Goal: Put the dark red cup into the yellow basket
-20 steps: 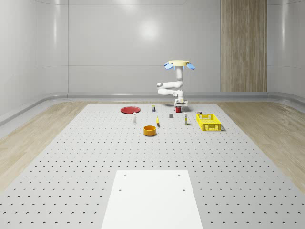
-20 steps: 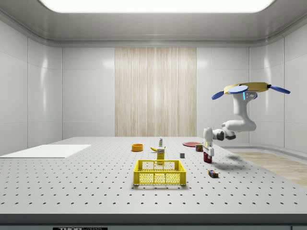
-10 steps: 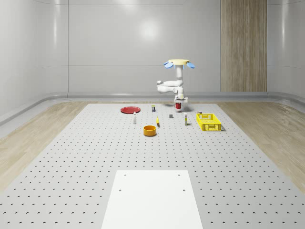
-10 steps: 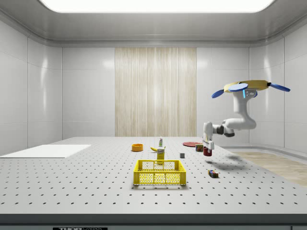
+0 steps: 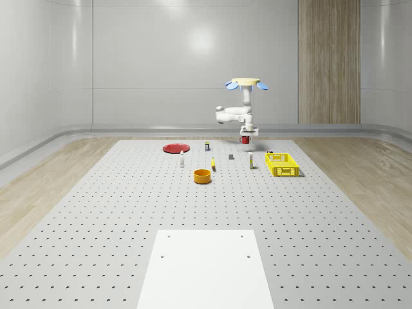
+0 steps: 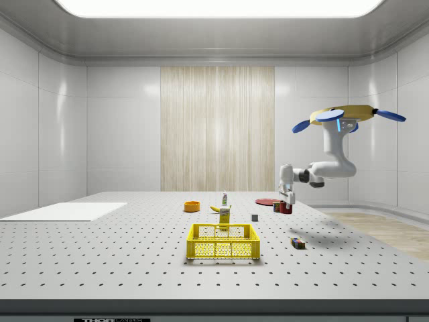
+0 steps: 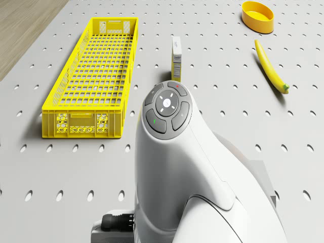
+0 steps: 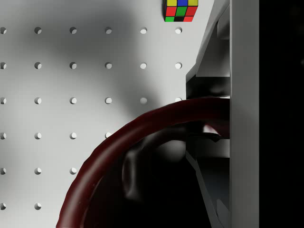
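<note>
The gripper [image 6: 287, 201] is gripping the dark red cup [image 6: 287, 208] by its rim, the cup hanging at 6 o'clock under the fingers, while the drone [image 6: 348, 119] is hovering above the table [image 6: 134, 268]

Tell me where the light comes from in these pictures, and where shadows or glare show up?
Side view: a bright ceiling panel lights the room, and the drone casts a soft shadow on the table. Whole-scene view: a glare spot on the back wall. Wrist view: grey shadow across the table beside the dark red cup, whose inside is nearly black.
</note>
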Controlling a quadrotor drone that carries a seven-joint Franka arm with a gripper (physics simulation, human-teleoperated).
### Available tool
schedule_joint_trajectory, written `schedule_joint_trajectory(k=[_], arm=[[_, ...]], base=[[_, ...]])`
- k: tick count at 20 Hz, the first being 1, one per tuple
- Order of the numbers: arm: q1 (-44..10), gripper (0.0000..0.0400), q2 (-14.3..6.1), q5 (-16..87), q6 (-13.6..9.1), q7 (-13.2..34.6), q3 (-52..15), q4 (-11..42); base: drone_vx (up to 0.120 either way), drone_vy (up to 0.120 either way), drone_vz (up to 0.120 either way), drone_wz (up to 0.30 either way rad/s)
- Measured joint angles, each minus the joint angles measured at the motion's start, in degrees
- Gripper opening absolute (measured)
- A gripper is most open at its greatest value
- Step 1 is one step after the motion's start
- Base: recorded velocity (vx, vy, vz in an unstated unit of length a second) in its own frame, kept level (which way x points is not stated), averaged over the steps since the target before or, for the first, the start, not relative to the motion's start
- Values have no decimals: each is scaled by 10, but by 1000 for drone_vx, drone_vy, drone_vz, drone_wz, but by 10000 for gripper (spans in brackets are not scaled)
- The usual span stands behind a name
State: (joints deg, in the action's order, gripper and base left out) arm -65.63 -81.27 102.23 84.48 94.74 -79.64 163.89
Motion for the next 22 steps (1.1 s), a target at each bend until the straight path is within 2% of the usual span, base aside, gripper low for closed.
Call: schedule_joint_trajectory(k=[2, 8, 22], arm=[[-1, 100, -3, -3, 3, 1, -2, 0], [-3, 100, -13, -8, 11, 2, -5, 0], [-6, 100, -33, -17, 30, 5, -8, -1]], base=[[120, 120, 40, 0], [120, 120, 113, 0], [120, 120, 0, 0]])
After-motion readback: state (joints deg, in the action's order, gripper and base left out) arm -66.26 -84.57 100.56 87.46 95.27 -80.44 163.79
